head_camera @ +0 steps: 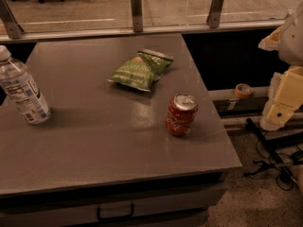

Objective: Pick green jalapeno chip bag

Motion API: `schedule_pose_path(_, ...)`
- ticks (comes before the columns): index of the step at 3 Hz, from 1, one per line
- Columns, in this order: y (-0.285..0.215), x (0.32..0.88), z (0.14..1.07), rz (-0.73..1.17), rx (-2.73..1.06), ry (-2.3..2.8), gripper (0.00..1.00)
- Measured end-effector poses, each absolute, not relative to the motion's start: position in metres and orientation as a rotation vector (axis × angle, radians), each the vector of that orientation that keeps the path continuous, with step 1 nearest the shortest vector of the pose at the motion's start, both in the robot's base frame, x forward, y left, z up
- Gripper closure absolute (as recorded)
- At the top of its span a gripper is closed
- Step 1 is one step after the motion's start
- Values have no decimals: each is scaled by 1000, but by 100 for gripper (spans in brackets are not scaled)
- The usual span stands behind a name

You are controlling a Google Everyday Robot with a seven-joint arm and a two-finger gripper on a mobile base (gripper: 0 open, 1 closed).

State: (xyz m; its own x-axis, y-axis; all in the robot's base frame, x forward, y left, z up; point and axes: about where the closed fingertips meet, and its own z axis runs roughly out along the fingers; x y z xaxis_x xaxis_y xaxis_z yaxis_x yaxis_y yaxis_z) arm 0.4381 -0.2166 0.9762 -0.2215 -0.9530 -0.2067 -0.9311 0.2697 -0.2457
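The green jalapeno chip bag (140, 69) lies flat on the grey table (94, 136), right of centre toward the far edge, with its silvery sealed end pointing to the back right. My gripper (276, 117) hangs at the right edge of the view, off the table's right side and above the floor. It is well to the right of the bag and touches nothing.
A red-orange soda can (181, 114) stands upright in front of and to the right of the bag. A clear water bottle (20, 88) stands at the table's left edge. A glass railing (136, 4) runs behind the table. A tape roll (243, 90) and cables (272, 157) lie on the right.
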Motion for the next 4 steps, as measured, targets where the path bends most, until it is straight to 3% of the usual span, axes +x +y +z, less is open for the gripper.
schedule_pose_path(2, -202, 455, 973, -82, -1686, 2212, 0)
schedule_pose_path(4, -109, 533, 939, 162, -1613, 2107, 0)
